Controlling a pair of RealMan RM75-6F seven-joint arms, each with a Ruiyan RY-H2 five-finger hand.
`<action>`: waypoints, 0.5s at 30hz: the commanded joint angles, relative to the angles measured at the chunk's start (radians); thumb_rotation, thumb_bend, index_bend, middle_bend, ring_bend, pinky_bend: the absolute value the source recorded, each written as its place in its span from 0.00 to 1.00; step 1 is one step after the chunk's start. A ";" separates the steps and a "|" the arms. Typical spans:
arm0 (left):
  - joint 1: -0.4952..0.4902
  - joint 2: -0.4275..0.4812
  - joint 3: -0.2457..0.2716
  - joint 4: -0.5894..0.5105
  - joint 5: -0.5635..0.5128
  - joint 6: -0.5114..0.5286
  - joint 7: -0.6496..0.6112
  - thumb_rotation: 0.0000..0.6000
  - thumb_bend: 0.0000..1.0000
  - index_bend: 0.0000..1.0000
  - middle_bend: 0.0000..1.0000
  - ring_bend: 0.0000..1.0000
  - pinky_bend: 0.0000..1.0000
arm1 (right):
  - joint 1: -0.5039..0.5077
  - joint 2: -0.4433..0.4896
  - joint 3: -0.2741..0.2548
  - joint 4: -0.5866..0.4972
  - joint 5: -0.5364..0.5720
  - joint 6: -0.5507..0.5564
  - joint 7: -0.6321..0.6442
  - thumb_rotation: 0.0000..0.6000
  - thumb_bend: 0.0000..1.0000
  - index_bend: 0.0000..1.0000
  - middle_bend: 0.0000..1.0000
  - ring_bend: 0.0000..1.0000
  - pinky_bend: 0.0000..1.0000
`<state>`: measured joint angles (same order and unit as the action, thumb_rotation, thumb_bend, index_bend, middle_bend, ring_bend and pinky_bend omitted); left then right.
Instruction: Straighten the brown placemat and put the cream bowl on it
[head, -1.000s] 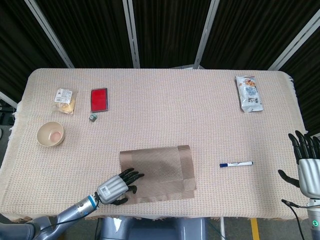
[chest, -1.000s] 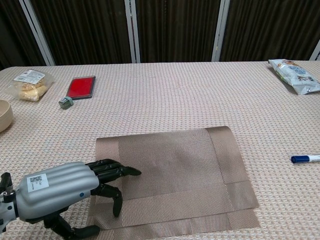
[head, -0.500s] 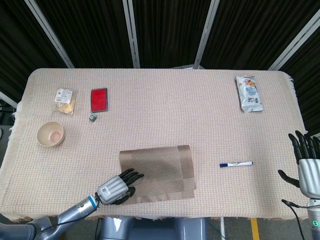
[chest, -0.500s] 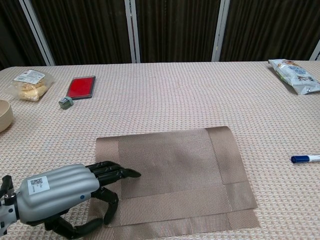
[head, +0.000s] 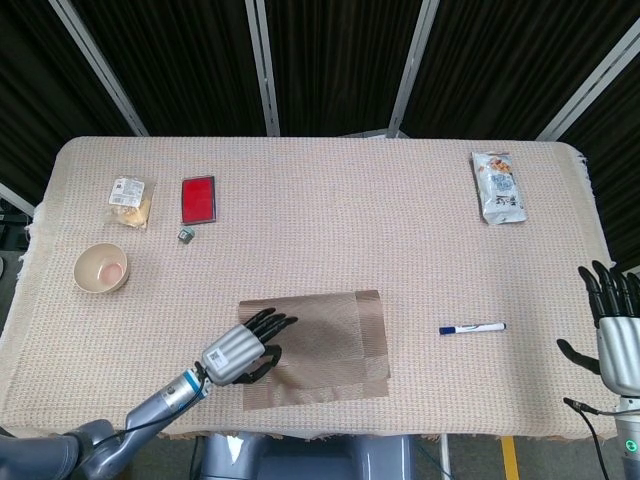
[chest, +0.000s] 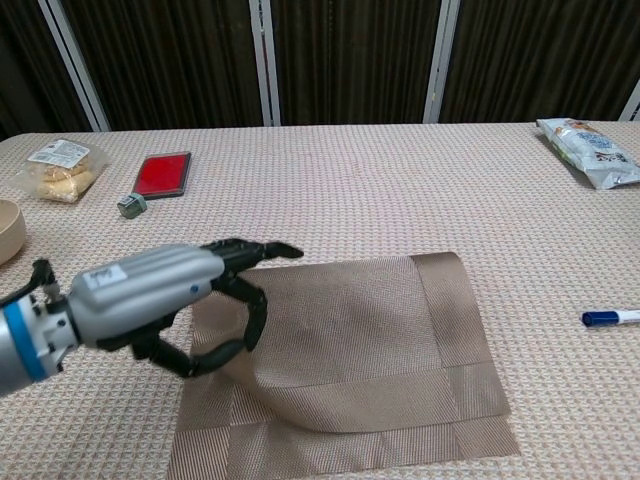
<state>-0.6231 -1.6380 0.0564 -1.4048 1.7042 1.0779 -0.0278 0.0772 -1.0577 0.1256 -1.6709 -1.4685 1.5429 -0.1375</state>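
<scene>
The brown placemat (head: 330, 345) (chest: 370, 350) lies near the table's front edge, about square to it, with a slight ripple in its near part. My left hand (head: 243, 346) (chest: 165, 300) is at the mat's left edge, fingers curved, pinching the mat. The cream bowl (head: 100, 268) (chest: 5, 230) stands upright and empty at the far left, well away from the mat. In the head view my right hand (head: 615, 330) is off the table's right edge, fingers spread and empty; the chest view does not show it.
A snack pack (head: 130, 195), a red box (head: 198, 198) and a small grey object (head: 186, 235) lie at the back left. A white snack bag (head: 497, 187) is at the back right. A blue-capped pen (head: 472, 328) lies right of the mat.
My left hand has risen at the mat's near left corner and moved forward over its left edge. The mat's near edge has shifted and rippled. The right hand has not moved.
</scene>
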 joint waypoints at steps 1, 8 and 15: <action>-0.073 0.006 -0.149 -0.028 -0.128 -0.072 0.019 1.00 0.51 0.63 0.00 0.00 0.00 | 0.001 -0.002 0.002 0.001 0.008 -0.005 -0.005 1.00 0.00 0.00 0.00 0.00 0.00; -0.210 -0.046 -0.386 0.105 -0.422 -0.233 0.075 1.00 0.51 0.64 0.00 0.00 0.00 | 0.006 -0.007 0.016 0.004 0.047 -0.018 -0.020 1.00 0.00 0.00 0.00 0.00 0.00; -0.320 -0.129 -0.498 0.424 -0.607 -0.322 0.069 1.00 0.52 0.65 0.00 0.00 0.00 | 0.006 -0.010 0.031 0.021 0.097 -0.029 -0.029 1.00 0.00 0.00 0.00 0.00 0.00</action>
<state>-0.8696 -1.7108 -0.3702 -1.1461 1.1973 0.8213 0.0437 0.0834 -1.0662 0.1528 -1.6541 -1.3782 1.5159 -0.1638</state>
